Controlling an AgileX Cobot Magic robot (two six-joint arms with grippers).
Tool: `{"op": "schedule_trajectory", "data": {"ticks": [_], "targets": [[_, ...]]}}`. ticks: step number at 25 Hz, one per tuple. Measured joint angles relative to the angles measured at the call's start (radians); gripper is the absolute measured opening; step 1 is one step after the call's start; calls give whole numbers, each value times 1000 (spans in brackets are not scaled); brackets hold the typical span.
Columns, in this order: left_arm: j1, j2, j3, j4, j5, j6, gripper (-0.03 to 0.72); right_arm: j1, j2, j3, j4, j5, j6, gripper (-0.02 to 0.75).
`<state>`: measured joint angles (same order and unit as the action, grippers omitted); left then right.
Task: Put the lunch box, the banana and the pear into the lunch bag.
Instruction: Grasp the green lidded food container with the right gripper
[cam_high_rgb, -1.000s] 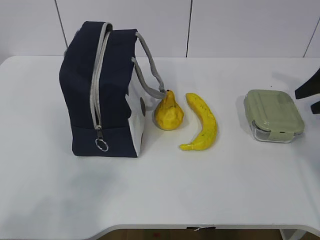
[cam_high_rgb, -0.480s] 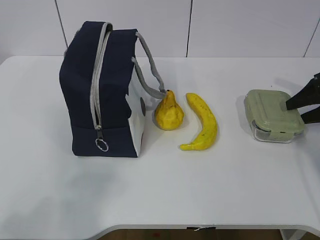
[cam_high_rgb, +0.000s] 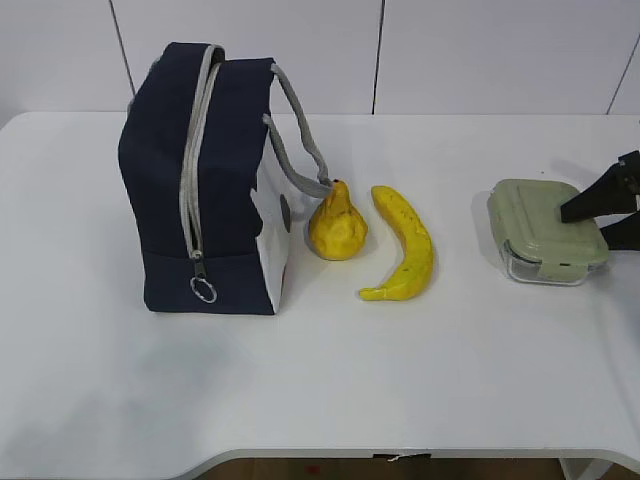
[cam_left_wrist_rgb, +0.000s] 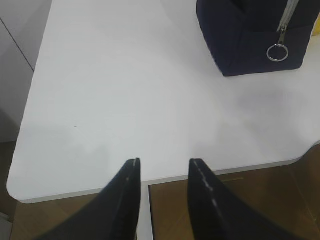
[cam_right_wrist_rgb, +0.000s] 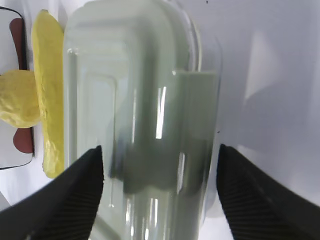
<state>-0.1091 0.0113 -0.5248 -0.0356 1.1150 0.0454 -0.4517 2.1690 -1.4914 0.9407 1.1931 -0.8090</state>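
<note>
The navy lunch bag (cam_high_rgb: 205, 180) stands upright at the left, its grey zipper shut along the side and the ring pull (cam_high_rgb: 203, 290) low. The pear (cam_high_rgb: 337, 225) sits against the bag's handle side, with the banana (cam_high_rgb: 405, 245) just right of it. The green-lidded lunch box (cam_high_rgb: 540, 225) lies at the right. My right gripper (cam_high_rgb: 582, 225) is open over its right end; in the right wrist view the gripper (cam_right_wrist_rgb: 160, 149) has one finger either side of the lunch box (cam_right_wrist_rgb: 140, 100). My left gripper (cam_left_wrist_rgb: 164, 162) is open and empty above the table's near left edge, short of the bag (cam_left_wrist_rgb: 240, 35).
The white table (cam_high_rgb: 330, 380) has a curved front edge, and brown floor shows beyond it in the left wrist view. A white wall stands behind. The banana (cam_right_wrist_rgb: 47, 100) and pear (cam_right_wrist_rgb: 17, 97) lie past the box in the right wrist view.
My right gripper has come in from the right edge and moved left over the lunch box. Bag, pear, banana and box have stayed put.
</note>
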Motion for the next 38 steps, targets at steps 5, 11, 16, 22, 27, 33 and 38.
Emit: {"op": "schedule_trajectory", "data": {"ticks": [5, 11, 16, 22, 27, 33, 38], "targets": [[0, 0, 0, 0, 0, 0, 244, 0, 4, 0, 27, -2, -30, 557], [0, 0, 0, 0, 0, 0, 244, -2, 8, 0, 29, -6, -41, 499], [0, 0, 0, 0, 0, 0, 244, -2, 10, 0, 29, -6, -41, 478], [0, 0, 0, 0, 0, 0, 244, -2, 10, 0, 29, -6, -41, 471], [0, 0, 0, 0, 0, 0, 244, -2, 10, 0, 31, -6, -43, 435], [0, 0, 0, 0, 0, 0, 244, -2, 10, 0, 38, -6, -43, 391], [0, 0, 0, 0, 0, 0, 244, -2, 10, 0, 39, -6, -43, 386]]}}
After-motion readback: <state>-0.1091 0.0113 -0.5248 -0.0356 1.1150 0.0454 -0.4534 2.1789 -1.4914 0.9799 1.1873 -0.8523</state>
